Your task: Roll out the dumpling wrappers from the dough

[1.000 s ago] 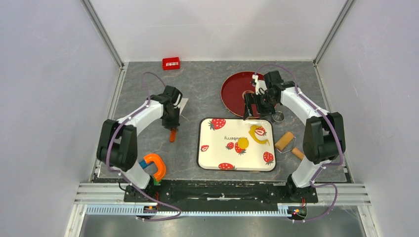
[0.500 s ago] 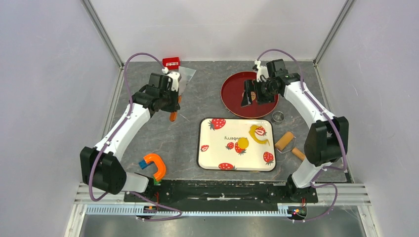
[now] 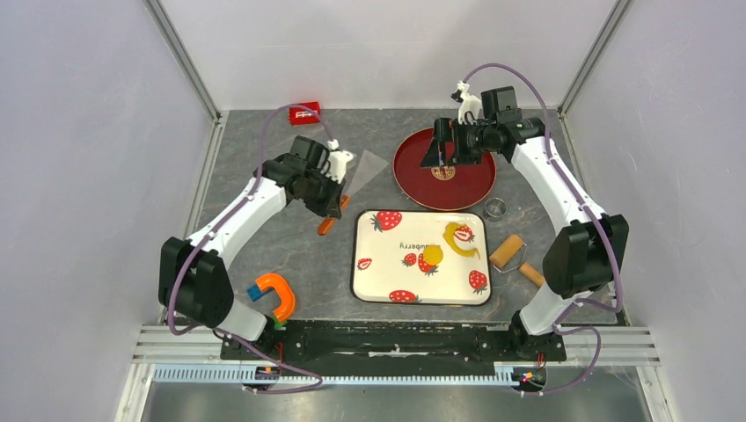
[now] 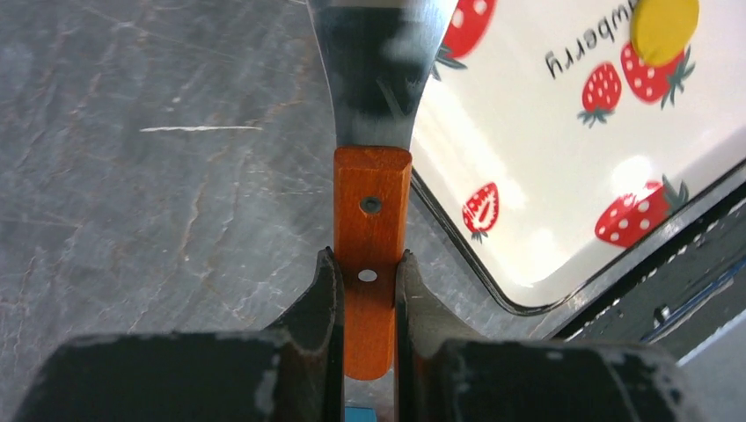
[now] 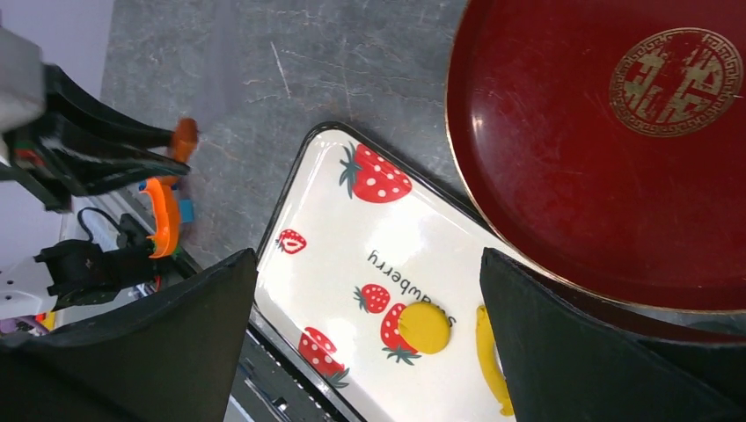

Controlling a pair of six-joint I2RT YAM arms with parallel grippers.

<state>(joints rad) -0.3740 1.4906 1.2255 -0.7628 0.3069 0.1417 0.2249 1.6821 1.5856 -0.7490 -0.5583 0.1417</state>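
The left gripper [image 4: 365,268] is squeezed tight on the orange wooden handle of a scraper [image 4: 371,211]. The scraper's flat shiny metal blade [image 4: 378,61] sticks out in front of the fingers, and it hangs above the grey table [image 3: 264,237], just beside the left edge of the strawberry tray [image 3: 387,274]. The right gripper [image 3: 442,155] has its two black fingers [image 5: 141,352] spread wide apart, with nothing between them. It hovers over the round red plate [image 3: 413,171] at the far side of the table. The plate has a gold mark [image 5: 676,69] in its middle. One dumpling wrapper [image 3: 432,255], a small flat round yellow disc, lies on the white tray, right on top of a red strawberry print. Just beside it, to the right, lies the leftover dough [image 3: 461,239], a thin bent yellow strip, also on the tray. A tan wooden roller [image 3: 506,251] rests on the table just to the right of the tray. A small metal ring [image 3: 496,207] sits between the roller and the red plate. A little red box [image 3: 305,112] sits at the far left of the table, well apart from everything else.
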